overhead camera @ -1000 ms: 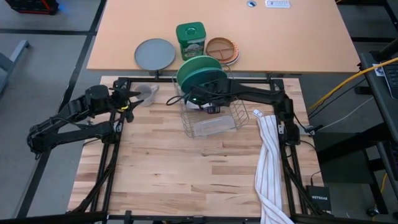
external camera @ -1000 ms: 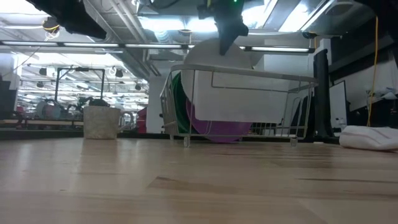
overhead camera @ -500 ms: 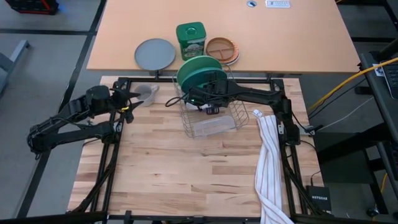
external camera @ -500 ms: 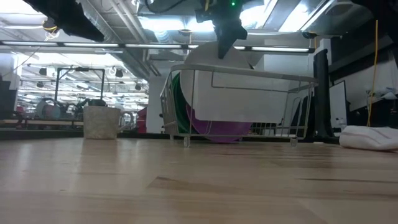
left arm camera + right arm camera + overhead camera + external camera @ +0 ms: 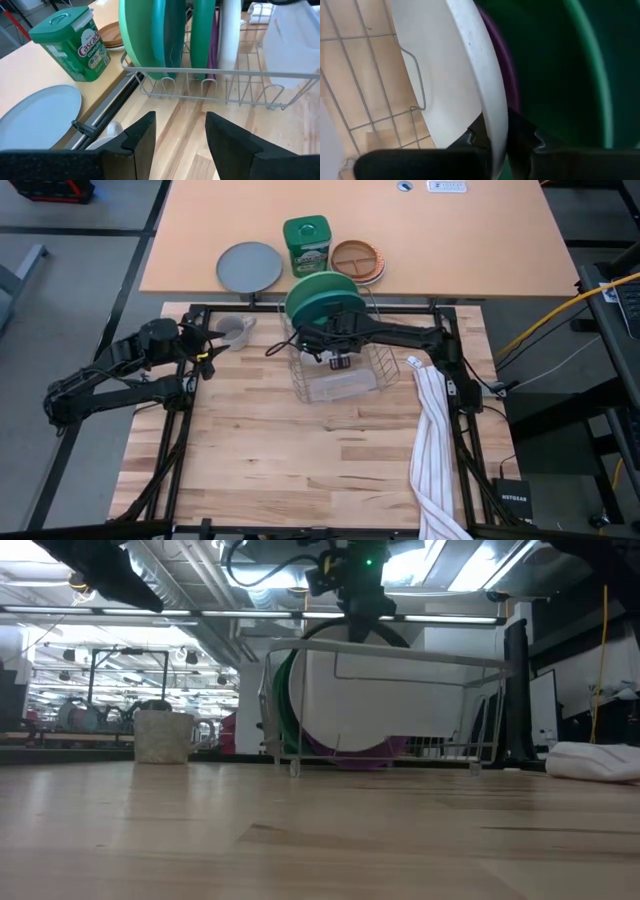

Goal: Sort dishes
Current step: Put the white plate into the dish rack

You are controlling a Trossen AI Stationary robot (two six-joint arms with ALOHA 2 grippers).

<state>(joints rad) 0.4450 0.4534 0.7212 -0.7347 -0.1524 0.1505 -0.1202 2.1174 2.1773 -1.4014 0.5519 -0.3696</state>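
A wire dish rack (image 5: 340,375) stands at the table's far middle. In it several plates stand on edge: light green (image 5: 142,35), teal (image 5: 167,35), dark green (image 5: 202,35), purple (image 5: 216,45) and white (image 5: 227,35). My right gripper (image 5: 330,345) reaches in from the right, over the rack, and is shut on the white plate (image 5: 340,690). A small grey mug (image 5: 235,330) stands on its base left of the rack. My left gripper (image 5: 207,345) hangs open beside the mug, holding nothing. My right gripper pinches the white plate's upper rim (image 5: 496,120) between its two fingers (image 5: 520,135), one on each face. The fingers slant down from above, coming from the table's right. The plate stands on edge in the rack, its lower part among the wires.
Beyond the far edge, a tan table carries a flat grey plate (image 5: 250,266), a green detergent tub (image 5: 306,244) and a brown orange-rimmed plate (image 5: 358,260). A striped cloth (image 5: 435,440) lies along the right side. A clear plastic holder (image 5: 338,385) sits at the rack's near end.
My right gripper has gone down with the white plate. The plate stood in the rack with its upper part above the rim. It now stands lower and upright among the wires.
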